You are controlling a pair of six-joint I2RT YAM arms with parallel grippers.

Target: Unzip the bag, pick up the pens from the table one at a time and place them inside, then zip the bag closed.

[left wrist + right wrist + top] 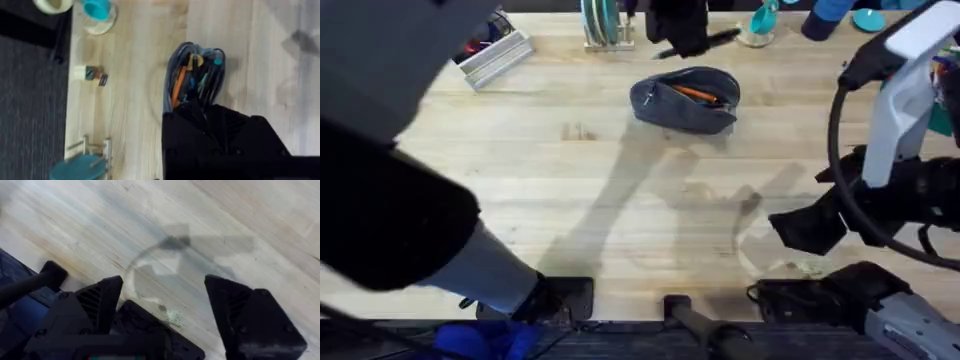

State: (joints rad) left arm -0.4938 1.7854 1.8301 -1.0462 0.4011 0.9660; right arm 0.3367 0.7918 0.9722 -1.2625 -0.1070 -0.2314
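Observation:
The grey-blue bag (pixel 685 103) lies unzipped at the far middle of the wooden table (pixel 570 200), with the orange pen (pixel 698 94) inside it. In the left wrist view the open bag (pixel 172 65) shows the orange pen (pixel 178 82) among other dark and teal items. My left gripper (pixel 678 40) hovers high by the bag's far side, shut on the black pen (pixel 720 38), which sticks out to the right. My right gripper (pixel 810 228) hangs well above bare table at the near right, open (pixel 164 282) and holding nothing.
Along the far edge stand a clear box (pixel 495 52), a teal plate rack (pixel 602 25), a teal cup (pixel 757 25) and blue items (pixel 835 15). Small blocks (pixel 94 75) lie near the rack. The raised left arm (pixel 390 150) blocks the overhead view's left.

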